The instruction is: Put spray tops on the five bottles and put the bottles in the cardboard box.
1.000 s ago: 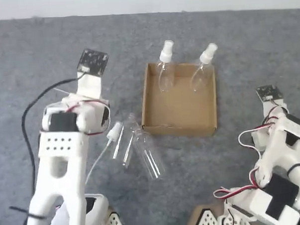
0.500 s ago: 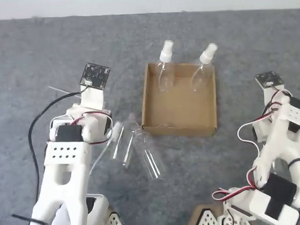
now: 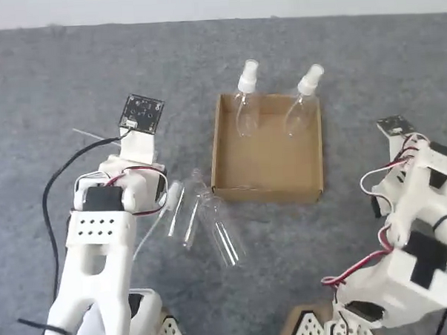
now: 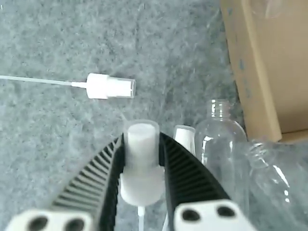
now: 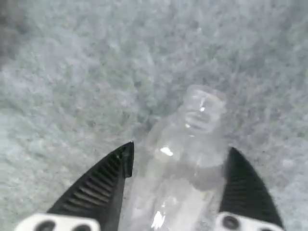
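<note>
The left hand (image 4: pixel 142 140) is clamped on a white spray top (image 4: pixel 140 180), and a loose spray top (image 4: pixel 109 86) lies on the grey worktop (image 3: pixel 49 79) beyond it. Capless bottles (image 3: pixel 215 223) lie between that arm and the cardboard box (image 3: pixel 267 189), which has two capped bottles (image 3: pixel 245 107) against its far wall. The right hand (image 5: pixel 180 151) is closing around an open-necked bottle (image 5: pixel 201 113).

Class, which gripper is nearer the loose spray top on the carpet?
Left. The left gripper, gripping another spray top, is just beside the loose spray top; the right gripper, closing around a clear bottle, is to the right of the cardboard box.
</note>
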Robot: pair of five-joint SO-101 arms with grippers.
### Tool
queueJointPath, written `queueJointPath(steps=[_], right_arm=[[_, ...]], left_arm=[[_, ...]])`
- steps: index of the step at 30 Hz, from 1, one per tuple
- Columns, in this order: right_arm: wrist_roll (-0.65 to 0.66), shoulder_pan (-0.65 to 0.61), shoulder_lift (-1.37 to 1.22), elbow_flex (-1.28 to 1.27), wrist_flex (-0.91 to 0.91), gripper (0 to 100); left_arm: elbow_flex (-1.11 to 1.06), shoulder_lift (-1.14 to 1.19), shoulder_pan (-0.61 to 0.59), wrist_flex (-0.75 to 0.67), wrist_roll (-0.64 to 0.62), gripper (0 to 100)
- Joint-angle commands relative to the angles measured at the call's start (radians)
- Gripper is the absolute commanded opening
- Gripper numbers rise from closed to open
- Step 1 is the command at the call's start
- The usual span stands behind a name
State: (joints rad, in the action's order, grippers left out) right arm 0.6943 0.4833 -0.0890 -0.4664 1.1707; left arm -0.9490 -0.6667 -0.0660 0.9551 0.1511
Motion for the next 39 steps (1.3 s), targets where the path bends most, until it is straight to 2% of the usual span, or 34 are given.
queueJointPath(steps=[1,9,12,14,19,25,28,32,39], right_arm=[[-0.009,0.024,0.005,0.071,-0.002,14.9],[-0.009,-0.012,0.14,0.193,0.116,0.4],[-0.02,-0.073,0.271,0.213,0.191,0.6],[-0.086,-0.136,0.38,0.207,0.216,0.6],[-0.235,-0.366,0.648,0.189,0.255,0.6],[-0.404,-0.788,0.84,0.126,0.252,0.6],[-0.48,-0.997,0.849,0.071,0.183,0.6],[-0.542,-1.179,0.851,-0.046,-0.019,0.6],[-0.624,-1.31,0.852,-0.275,-0.344,0.6]], left_arm=[[0.007,-0.044,0.003,-0.025,-0.009,1],[0.018,-0.048,0.0,-0.025,-0.009,1],[0.059,-0.069,-0.005,-0.015,-0.009,1],[0.094,-0.114,-0.005,0.018,-0.009,1],[0.208,-0.301,-0.005,0.157,-0.009,1],[0.441,-0.425,-0.005,0.302,-0.018,1],[0.581,-0.417,0.0,0.341,-0.094,1],[0.697,-0.414,0.003,0.339,-0.216,1],[0.723,-0.42,0.003,0.236,-0.393,1]])
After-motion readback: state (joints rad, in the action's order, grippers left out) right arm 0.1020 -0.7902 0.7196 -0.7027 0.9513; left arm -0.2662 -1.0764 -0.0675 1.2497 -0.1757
